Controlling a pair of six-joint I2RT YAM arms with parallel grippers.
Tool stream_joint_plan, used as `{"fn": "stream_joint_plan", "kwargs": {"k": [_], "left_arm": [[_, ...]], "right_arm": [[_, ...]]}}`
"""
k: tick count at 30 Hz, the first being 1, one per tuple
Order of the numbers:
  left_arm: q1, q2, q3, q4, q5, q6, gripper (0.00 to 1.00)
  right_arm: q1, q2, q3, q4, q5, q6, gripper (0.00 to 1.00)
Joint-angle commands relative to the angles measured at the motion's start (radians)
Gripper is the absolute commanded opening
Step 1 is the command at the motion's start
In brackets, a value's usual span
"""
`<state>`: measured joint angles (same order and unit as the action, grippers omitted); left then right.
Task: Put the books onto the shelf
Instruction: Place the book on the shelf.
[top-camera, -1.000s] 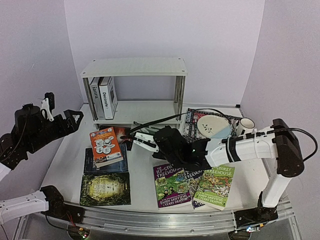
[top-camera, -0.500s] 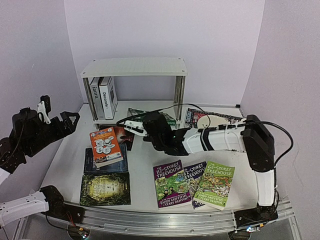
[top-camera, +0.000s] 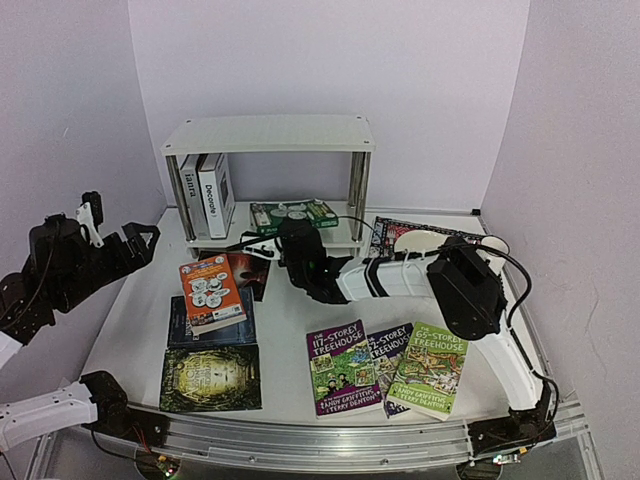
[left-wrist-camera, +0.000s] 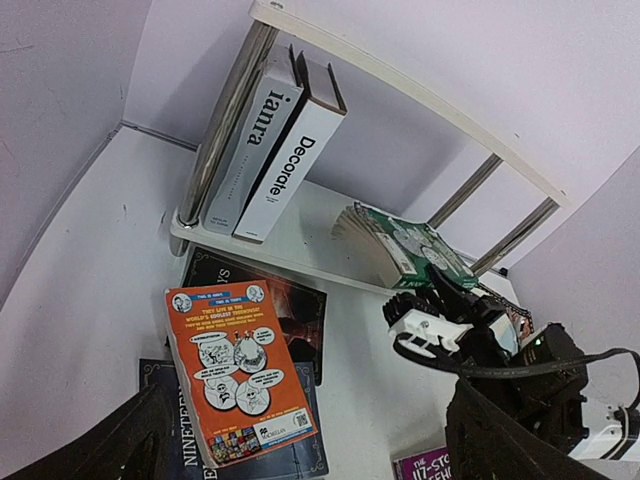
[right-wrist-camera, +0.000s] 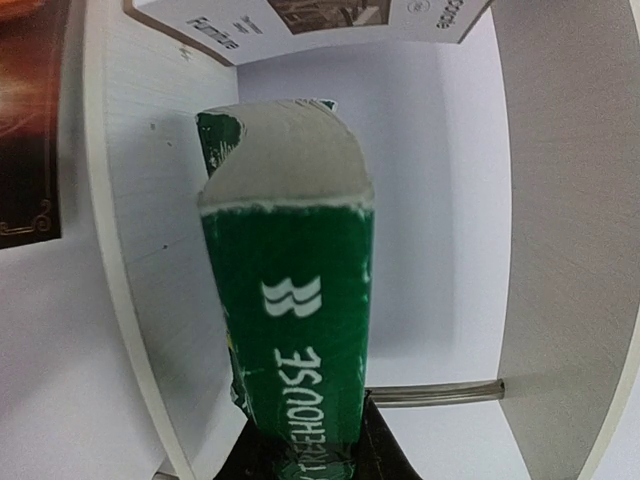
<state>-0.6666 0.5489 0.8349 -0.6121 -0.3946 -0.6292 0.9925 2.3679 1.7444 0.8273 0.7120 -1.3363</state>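
The white shelf (top-camera: 268, 133) stands at the back, with two white hardbacks (top-camera: 207, 195) upright at the left of its lower tier. My right gripper (top-camera: 291, 236) is shut on a green paperback (top-camera: 293, 214), holding it over the lower board (right-wrist-camera: 150, 200) with its spine (right-wrist-camera: 290, 330) facing the wrist camera. On the table lie an orange paperback (top-camera: 211, 291) on dark books (top-camera: 210, 322), and purple (top-camera: 343, 368), blue (top-camera: 385, 345) and green (top-camera: 429, 368) Treehouse books. My left gripper (top-camera: 128, 228) hangs open at the left, above the table.
A patterned mat (top-camera: 385, 235) with a plate (top-camera: 420, 240) and a mug (top-camera: 492, 245) lies right of the shelf. Chrome posts (top-camera: 358, 195) frame the lower tier. My right arm stretches across the table's middle. Walls close in on both sides.
My right arm has carried the green paperback from the table's middle back to the shelf's lower tier. The left arm has barely moved.
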Motion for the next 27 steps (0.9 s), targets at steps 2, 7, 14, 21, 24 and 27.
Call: {"fn": "stream_joint_plan", "kwargs": {"k": [2, 7, 14, 21, 24, 27], "left_arm": [[0.001, 0.037, 0.021, -0.006, -0.046, -0.003, 0.96], [0.001, 0.096, 0.041, -0.005, -0.052, 0.011, 0.96], [0.001, 0.171, 0.060, -0.003, -0.068, 0.028, 0.96], [0.001, 0.219, 0.078, -0.002, -0.077, 0.019, 0.96], [0.001, 0.233, 0.082, 0.001, -0.081, 0.019, 0.96], [0.001, 0.246, 0.087, 0.001, -0.079, 0.026, 0.96]], "right_arm": [[-0.077, 0.064, 0.089, 0.182, 0.046, -0.045, 0.00], [-0.090, 0.103, 0.034, 0.154, 0.039, -0.027, 0.00], [-0.095, 0.141, 0.072, -0.026, 0.019, 0.091, 0.00], [-0.112, 0.177, 0.217, -0.256, -0.013, 0.222, 0.00], [-0.114, 0.219, 0.280, -0.278, -0.005, 0.217, 0.00], [-0.118, 0.259, 0.342, -0.289, 0.000, 0.215, 0.00]]}}
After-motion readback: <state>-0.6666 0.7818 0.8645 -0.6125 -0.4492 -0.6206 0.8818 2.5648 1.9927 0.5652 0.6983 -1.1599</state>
